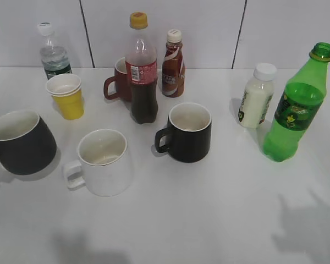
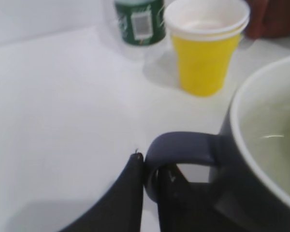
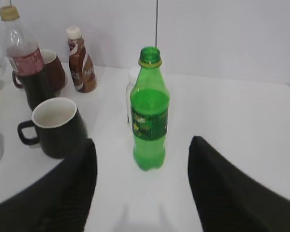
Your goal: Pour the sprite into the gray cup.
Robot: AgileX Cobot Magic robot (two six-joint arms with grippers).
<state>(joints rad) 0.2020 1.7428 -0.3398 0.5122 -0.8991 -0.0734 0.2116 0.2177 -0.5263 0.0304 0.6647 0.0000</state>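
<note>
The sprite (image 1: 295,107) is a tall green bottle with its cap on, upright at the right of the table. In the right wrist view it (image 3: 150,113) stands ahead of my right gripper (image 3: 142,141), which is open and empty, its jaws short of the bottle on either side. The gray cup (image 1: 19,143) is at the far left edge. In the left wrist view my left gripper (image 2: 152,166) is shut on the loop handle of the gray cup (image 2: 261,145), whose inside is cream. Neither gripper shows in the exterior view.
A cola bottle (image 1: 142,71), a black mug (image 1: 190,132) and a white mug (image 1: 103,162) stand mid-table. A yellow paper cup (image 1: 67,96), a water bottle (image 1: 54,52), a maroon mug (image 1: 118,82) and a brown bottle (image 1: 173,58) are behind. A white bottle (image 1: 257,96) stands beside the sprite.
</note>
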